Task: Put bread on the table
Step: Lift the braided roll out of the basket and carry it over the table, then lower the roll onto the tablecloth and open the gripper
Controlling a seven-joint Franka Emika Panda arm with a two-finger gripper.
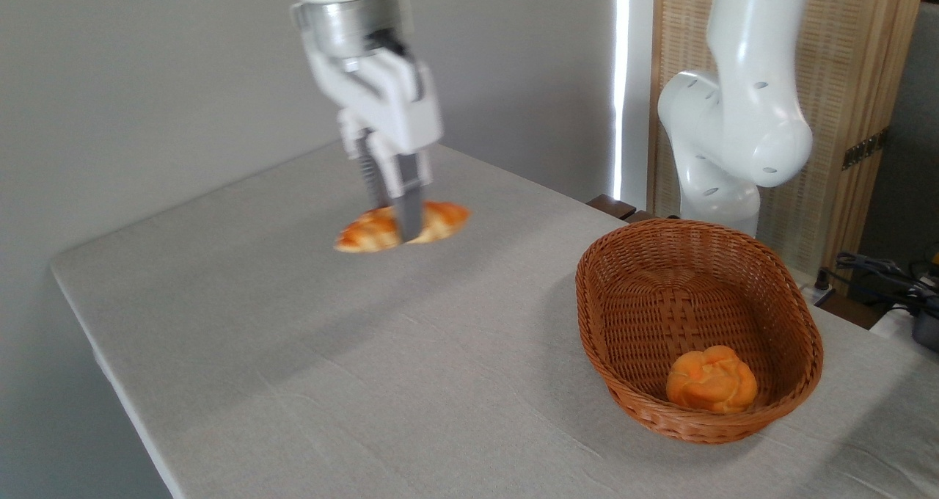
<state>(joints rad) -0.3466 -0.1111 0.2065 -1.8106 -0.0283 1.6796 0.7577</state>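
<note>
The basket (638, 279) with a bun (711, 379) stays aside while my gripper (406, 224), opening around the bread (374, 231), has it high over the table (293, 352); next I should finish the release.

table (308, 381): large, light grey cloth top, slightly wrinkled, rounded corner at left; wicker basket (638, 315) sits directly on it at right, brown, oval, well apart from the left edge; bread (433, 224) at the far middle of the top, high over the cloth, not touching it; rest of the cloth bare grey, faint creases running across the near half
</note>
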